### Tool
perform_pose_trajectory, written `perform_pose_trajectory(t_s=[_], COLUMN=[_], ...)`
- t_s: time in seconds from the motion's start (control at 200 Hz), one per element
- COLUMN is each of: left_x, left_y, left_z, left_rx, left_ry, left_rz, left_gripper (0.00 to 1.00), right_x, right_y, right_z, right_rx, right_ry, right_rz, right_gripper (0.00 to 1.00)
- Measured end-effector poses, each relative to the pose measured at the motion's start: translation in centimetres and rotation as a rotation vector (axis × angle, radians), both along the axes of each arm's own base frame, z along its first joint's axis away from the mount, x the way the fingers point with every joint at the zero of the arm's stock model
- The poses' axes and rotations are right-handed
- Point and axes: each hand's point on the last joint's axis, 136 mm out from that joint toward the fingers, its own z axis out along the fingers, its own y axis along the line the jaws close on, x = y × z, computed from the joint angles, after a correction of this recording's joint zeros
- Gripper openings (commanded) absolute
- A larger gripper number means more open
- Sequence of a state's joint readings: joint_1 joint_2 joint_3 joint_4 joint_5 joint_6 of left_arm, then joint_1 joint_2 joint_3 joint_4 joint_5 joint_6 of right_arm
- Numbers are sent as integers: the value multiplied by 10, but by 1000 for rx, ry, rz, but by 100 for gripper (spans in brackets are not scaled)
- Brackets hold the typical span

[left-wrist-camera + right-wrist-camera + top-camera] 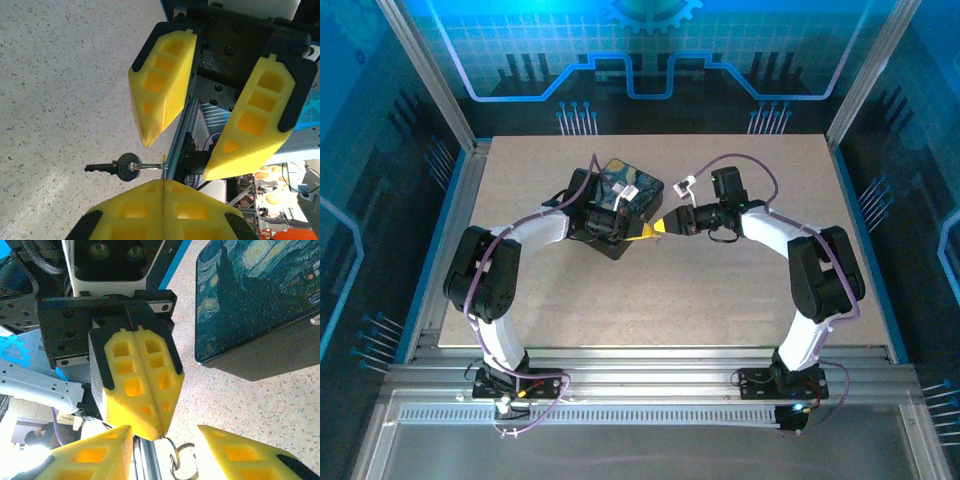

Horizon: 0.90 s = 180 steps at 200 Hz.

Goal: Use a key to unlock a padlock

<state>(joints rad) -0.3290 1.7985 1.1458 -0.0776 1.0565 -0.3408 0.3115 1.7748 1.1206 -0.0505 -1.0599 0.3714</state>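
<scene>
While left gripper (pixel 163 181) pinches key ring (pixel 147 165) — right gripper (pixel 176 161) gapes.

In the top view, the left arm is rising from its base at 7 o'clock, bending at the elbow and reaching toward 3 o'clock. The right arm is mirroring it from 5 o'clock, reaching toward 9 o'clock. The two wrists are meeting tip to tip near the centre. The left gripper (pixel 161 432) is pressing its fingers flush together, pinching a key ring (pixel 145 166). The right gripper (pixel 179 159) is holding its fingers apart, straddling the left gripper's tip and gripping nothing.
</scene>
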Motion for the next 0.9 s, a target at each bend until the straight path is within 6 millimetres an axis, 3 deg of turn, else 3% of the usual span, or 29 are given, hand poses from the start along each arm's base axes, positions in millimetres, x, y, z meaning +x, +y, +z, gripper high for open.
perform_pose_trajectory(t_s=[0.67,0.9], left_x=[1,0], left_y=[-2,0], left_z=[7,10], left_rx=[-30,-41], left_ry=[-8,-6], left_rz=[-10,-15], left_gripper=[0,0], right_x=[-11,-12], right_y=[4,4], right_z=[-3,-3], right_rx=[11,13], right_ry=[11,9], right_rz=[36,41], right_gripper=[18,0])
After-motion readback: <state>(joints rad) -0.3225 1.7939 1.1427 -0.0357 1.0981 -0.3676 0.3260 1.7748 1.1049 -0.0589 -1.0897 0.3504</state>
